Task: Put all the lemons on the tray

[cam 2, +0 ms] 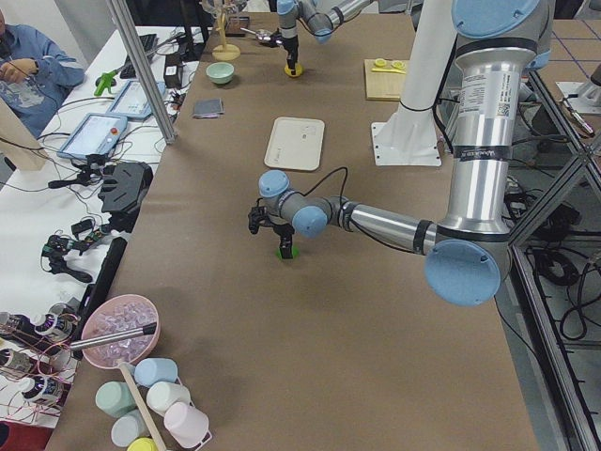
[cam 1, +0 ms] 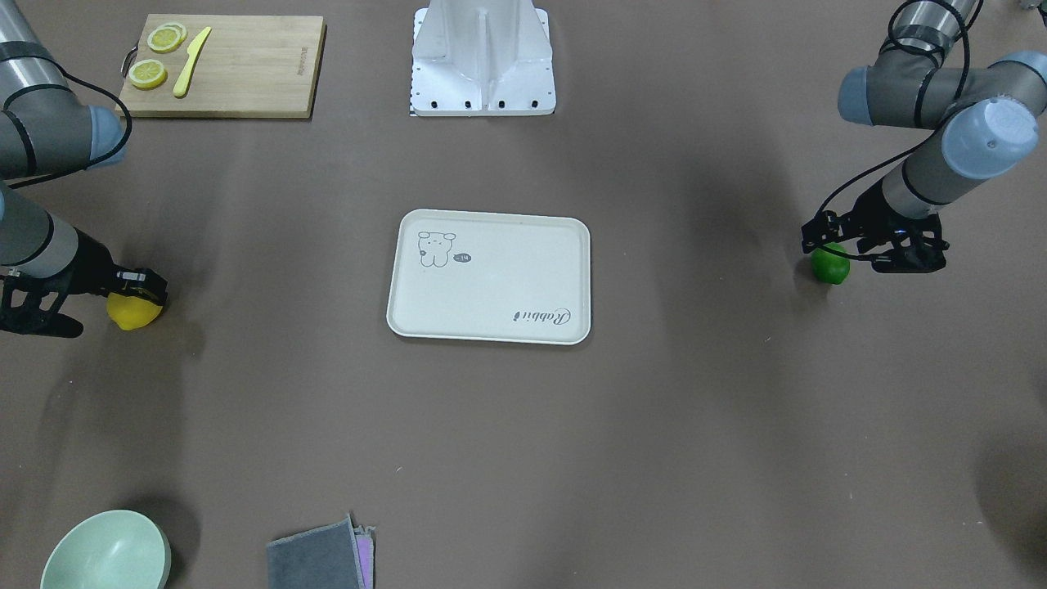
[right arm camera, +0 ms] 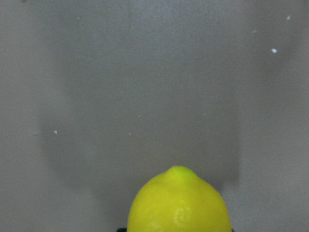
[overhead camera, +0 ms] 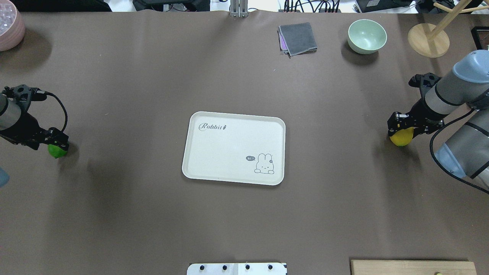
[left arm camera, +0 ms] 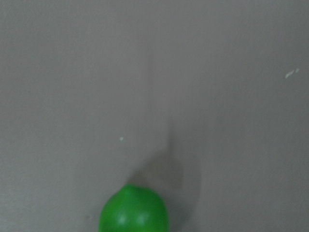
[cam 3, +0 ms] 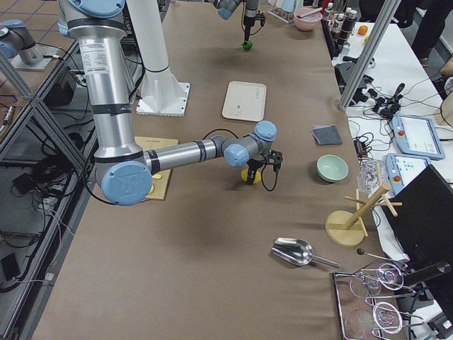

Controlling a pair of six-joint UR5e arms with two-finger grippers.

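The cream-white tray [overhead camera: 229,152] lies mid-table with nothing on it; it also shows in the front view [cam 1: 491,286]. The green lemon [overhead camera: 57,152] sits at the table's left side, and my left gripper [overhead camera: 57,147] is down over it, its fingers wide open. The lemon's tip shows in the left wrist view [left arm camera: 134,210]. The yellow lemon [overhead camera: 401,138] is at the right side, and my right gripper [overhead camera: 399,131] is closing on it. It fills the bottom of the right wrist view [right arm camera: 178,203]. Both lemons are low at the table surface.
A wooden cutting board [cam 1: 245,74] with lemon slices and a yellow knife lies near the robot's right. A green bowl [overhead camera: 366,36], a grey cloth [overhead camera: 298,38], a wooden stand [overhead camera: 428,40] and a pink bowl [overhead camera: 9,28] line the far edge.
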